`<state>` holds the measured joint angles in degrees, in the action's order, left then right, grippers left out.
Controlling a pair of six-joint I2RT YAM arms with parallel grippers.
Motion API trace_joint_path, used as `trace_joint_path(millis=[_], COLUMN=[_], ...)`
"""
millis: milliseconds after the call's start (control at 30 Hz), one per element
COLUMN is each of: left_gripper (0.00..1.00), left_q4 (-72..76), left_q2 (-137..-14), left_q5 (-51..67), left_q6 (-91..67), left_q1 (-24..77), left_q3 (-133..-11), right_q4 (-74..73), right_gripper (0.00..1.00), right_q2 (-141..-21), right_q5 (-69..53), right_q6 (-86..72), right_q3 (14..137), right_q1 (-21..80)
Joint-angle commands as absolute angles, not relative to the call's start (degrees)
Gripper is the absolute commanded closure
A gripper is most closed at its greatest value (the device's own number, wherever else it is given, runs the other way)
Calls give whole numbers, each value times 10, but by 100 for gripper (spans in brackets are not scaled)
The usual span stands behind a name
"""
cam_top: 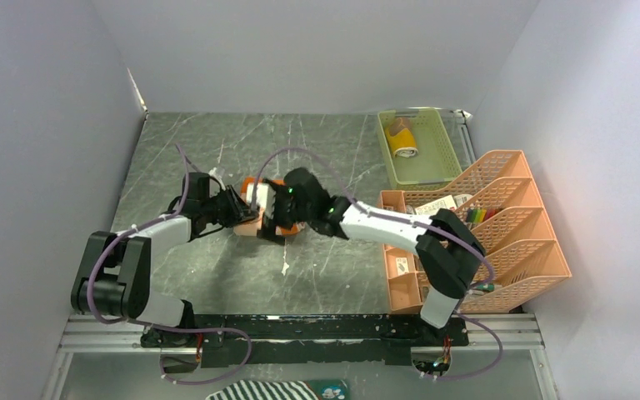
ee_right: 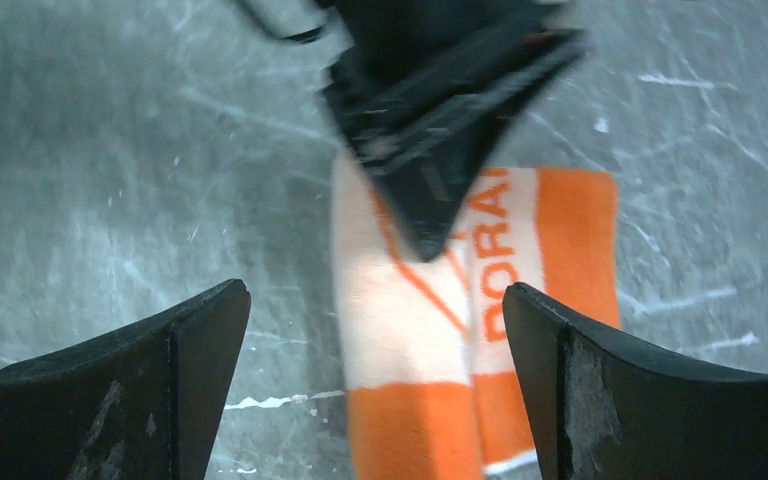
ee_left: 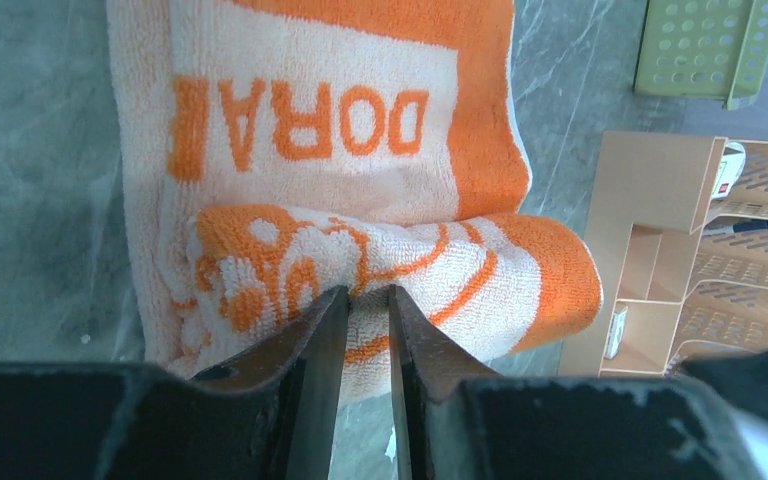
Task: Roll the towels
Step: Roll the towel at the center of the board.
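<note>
So the orange towel (ee_left: 340,130) is spread about mid-tabletop (cam_top: 217,150), cream panel and orange "DORA" lettering facing up, and its near edge is curled over into a fat roll. That roll is pinched by the left end effector (ee_left: 368,292): the two fingers are drawn in close together with a fold of terry clamped right at their tips, roughly at the middle of the roll's length. The right end effector (ee_right: 375,288) is held above the same towel, released and spread wide, nothing in it. From its wrist view the towel is framed in the gap between the two fingers, closer to the right one, and neither is touching the cloth. What looks like the mustard-yellow towel (cam_top: 402,142) is seen as a small roll in the green basket (cam_top: 433,171) at the far right, well apart from both arms, just behind the peach file rack (cam_top: 508,250).
</note>
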<state>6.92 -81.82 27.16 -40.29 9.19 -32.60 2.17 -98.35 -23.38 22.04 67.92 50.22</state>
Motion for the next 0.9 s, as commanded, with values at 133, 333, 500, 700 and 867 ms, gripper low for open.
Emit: trace_joint_path(millis=[133, 333, 500, 700, 867], left_gripper=[66, 67, 66, 68, 59], left_q4=[41, 28, 21, 9, -59], left_q2=[-857, -874, -892, -882, -815], left_q5=[229, 232, 235, 248, 227], left_q6=[-359, -351, -345, -351, -345], left_q1=[94, 94, 94, 94, 86], left_q3=[-378, -405, -423, -444, -493], right_q4=[92, 84, 87, 63, 24], right_gripper=[0, 0, 1, 17, 39], right_q2=[-1026, -1073, -1107, -1143, -1152], right_q5=[-150, -115, -95, -103, -231], right_q6=[429, 466, 481, 460, 402], right_q3=[623, 653, 668, 702, 740], right_q1=[550, 557, 557, 545, 500])
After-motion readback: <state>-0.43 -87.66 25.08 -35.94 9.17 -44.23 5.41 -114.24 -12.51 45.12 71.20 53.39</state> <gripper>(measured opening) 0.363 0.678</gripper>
